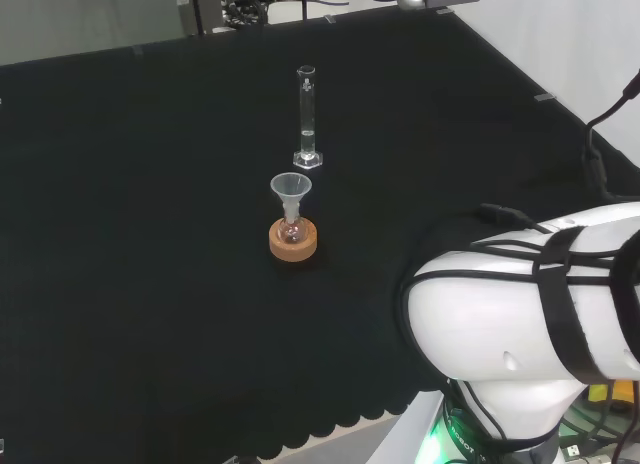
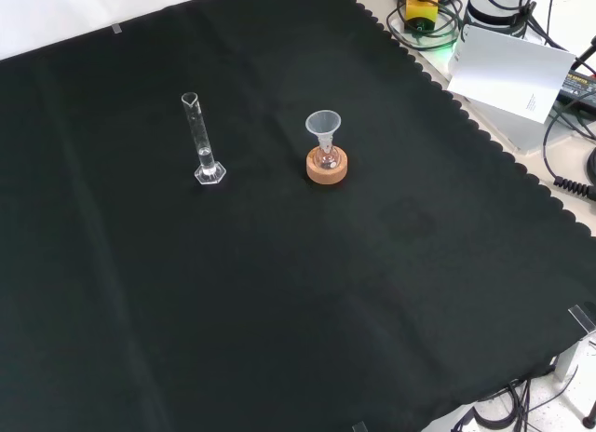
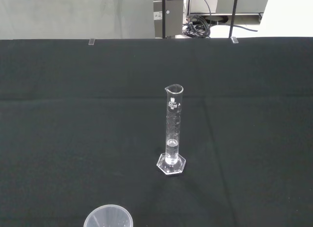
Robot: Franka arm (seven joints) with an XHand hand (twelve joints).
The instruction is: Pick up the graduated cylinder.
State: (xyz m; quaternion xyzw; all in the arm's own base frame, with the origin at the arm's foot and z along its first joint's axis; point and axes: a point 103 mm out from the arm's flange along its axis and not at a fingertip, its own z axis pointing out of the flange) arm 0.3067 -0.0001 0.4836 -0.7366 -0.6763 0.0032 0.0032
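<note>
Going left to right in the front view: the graduated cylinder (image 2: 202, 139) stands upright on its hexagonal foot on the black cloth (image 2: 279, 302), left of centre, and nothing touches it. There's a small amount of clear liquid sitting at the bottom of the tube. A bit to its right, clearly apart from it, is a cork ring (image 2: 327, 167) with a small round flask (image 2: 326, 156) sitting in it and a clear funnel (image 2: 323, 127) stuck in the flask's neck.

In the head view the same two setups line up front to back instead: the graduated cylinder (image 1: 308, 119) is farther off and the funnel (image 1: 291, 191) on its cork ring (image 1: 294, 238) is nearer, with the arm's big white link (image 1: 530, 304) at the right.

The wrist view looks straight at the graduated cylinder (image 3: 172, 139), upright with its printed scale facing the camera, and the rim of the funnel (image 3: 108, 216) is close to the lens.

As for the hand, can't tell whether its fingers are spread or curled.
</note>
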